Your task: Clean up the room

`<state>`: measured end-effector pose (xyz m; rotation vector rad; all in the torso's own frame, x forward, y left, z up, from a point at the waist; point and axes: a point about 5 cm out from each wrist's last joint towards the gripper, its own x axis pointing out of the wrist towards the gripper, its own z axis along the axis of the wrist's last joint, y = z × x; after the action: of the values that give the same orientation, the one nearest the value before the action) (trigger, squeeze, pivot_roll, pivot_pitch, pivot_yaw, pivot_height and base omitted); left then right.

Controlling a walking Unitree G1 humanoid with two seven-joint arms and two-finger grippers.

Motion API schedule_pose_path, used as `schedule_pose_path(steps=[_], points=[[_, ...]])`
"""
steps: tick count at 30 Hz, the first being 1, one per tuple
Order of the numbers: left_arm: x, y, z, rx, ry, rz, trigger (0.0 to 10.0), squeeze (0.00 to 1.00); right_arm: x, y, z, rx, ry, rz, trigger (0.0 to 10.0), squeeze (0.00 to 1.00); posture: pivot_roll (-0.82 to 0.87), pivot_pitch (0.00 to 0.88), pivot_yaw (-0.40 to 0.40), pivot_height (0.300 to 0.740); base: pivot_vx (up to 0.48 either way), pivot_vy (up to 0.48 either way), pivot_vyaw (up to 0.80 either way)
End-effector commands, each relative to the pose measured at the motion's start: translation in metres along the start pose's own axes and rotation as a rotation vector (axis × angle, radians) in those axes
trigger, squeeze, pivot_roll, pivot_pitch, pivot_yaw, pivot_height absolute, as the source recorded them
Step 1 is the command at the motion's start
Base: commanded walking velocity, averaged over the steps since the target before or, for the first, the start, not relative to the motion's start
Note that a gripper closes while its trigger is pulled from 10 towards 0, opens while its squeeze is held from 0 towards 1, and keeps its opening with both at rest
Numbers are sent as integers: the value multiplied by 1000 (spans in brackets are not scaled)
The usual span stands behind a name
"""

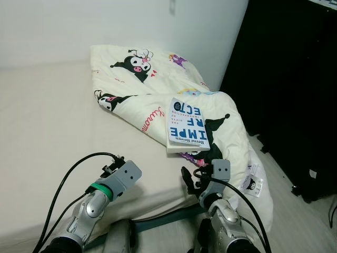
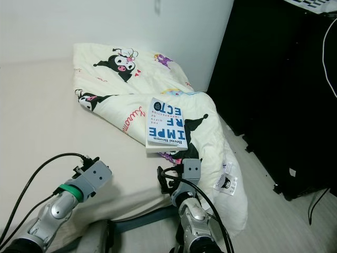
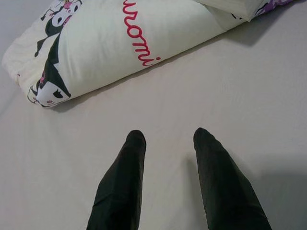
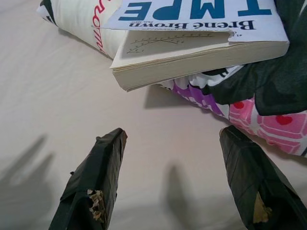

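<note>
so, head view: book [image 1: 186, 125] lying on rumpled cartoon quilt [image 1: 137, 95] on bed [image 1: 47, 116]; right gripper [image 1: 190, 182] hovering just below book.
left wrist: left gripper [image 3: 165, 139] released, hanging over bare sheet near quilt.
right wrist: fingers [image 4: 98, 165] spreading wide, nothing held, book just ahead.

A cream-sheeted bed [image 1: 47, 121] stood against a plain white wall [image 1: 105, 26], with a black cabinet [image 1: 295, 79] beyond its far corner on pale flooring [image 1: 295, 211].
</note>
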<state>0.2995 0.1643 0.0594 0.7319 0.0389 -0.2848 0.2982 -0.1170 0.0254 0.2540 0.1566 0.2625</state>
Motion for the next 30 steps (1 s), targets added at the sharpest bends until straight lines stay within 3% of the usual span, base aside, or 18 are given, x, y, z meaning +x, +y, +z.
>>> schedule_pose_path(steps=[1,30], points=[[-4,-5,-1,5,-3,-12,10000,0,-2,-2,-1,-7,1,-4,10000,0,242,0,-8,600,0,0,0],[-5,-8,1,11,-7,-20,10000,0,-6,-7,-2,-10,-3,-14,10000,0,223,13,-9,600,0,0,0]])
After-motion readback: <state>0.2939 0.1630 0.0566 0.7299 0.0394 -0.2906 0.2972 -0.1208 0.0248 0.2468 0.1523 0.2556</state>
